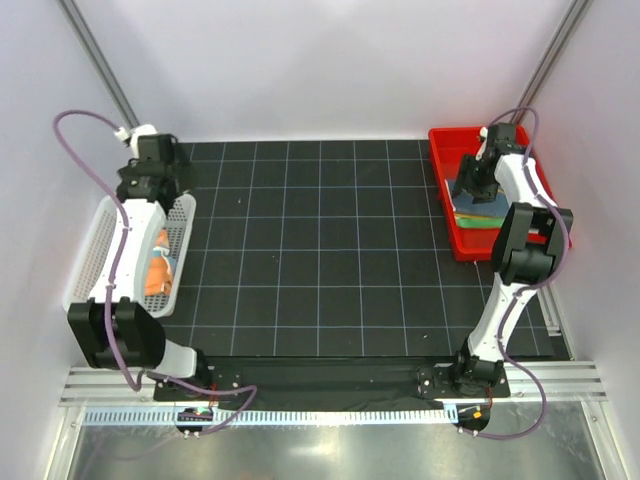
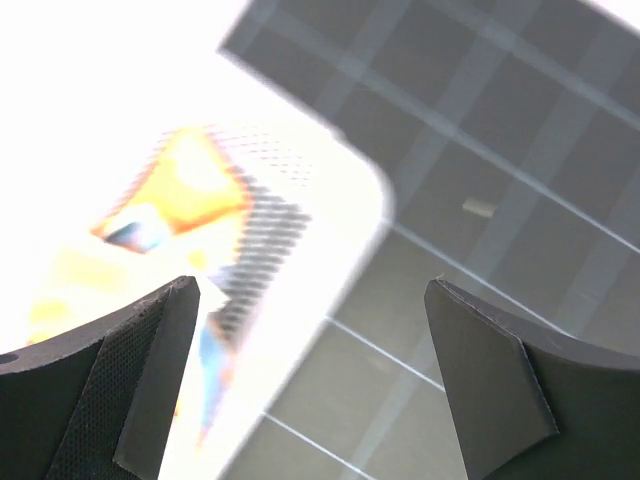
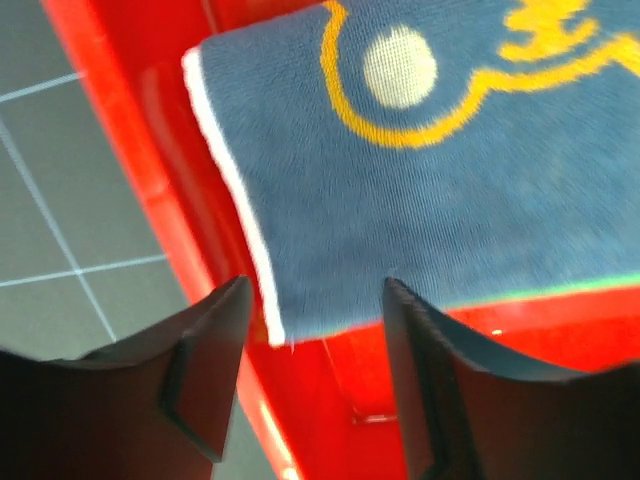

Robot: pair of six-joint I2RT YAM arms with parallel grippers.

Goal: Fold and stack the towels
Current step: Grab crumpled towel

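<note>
Black gridded worktop (image 1: 320,250) carries a white basket (image 1: 90,250) at left and a red tray (image 1: 445,150) at right. Orange-patched towel (image 1: 160,268) lies in the basket; blue-and-yellow towel (image 3: 450,180) lies folded in the tray on a green towel (image 1: 470,221). Left pincer (image 2: 310,300) is spread wide over the basket rim; right pincer (image 3: 315,300) is spread and empty above the blue towel's corner.

The desk (image 1: 320,250) is black with a pale grid. The tray (image 1: 441,200) is plain red. The folded towel (image 3: 450,200) in it shows dark blue with yellow-orange curves, a cream dot and a white edge, with a green towel (image 1: 467,223) beneath. The basket (image 1: 88,255) is white and perforated; its patched towel (image 1: 158,270) is orange, pale and blue.
</note>
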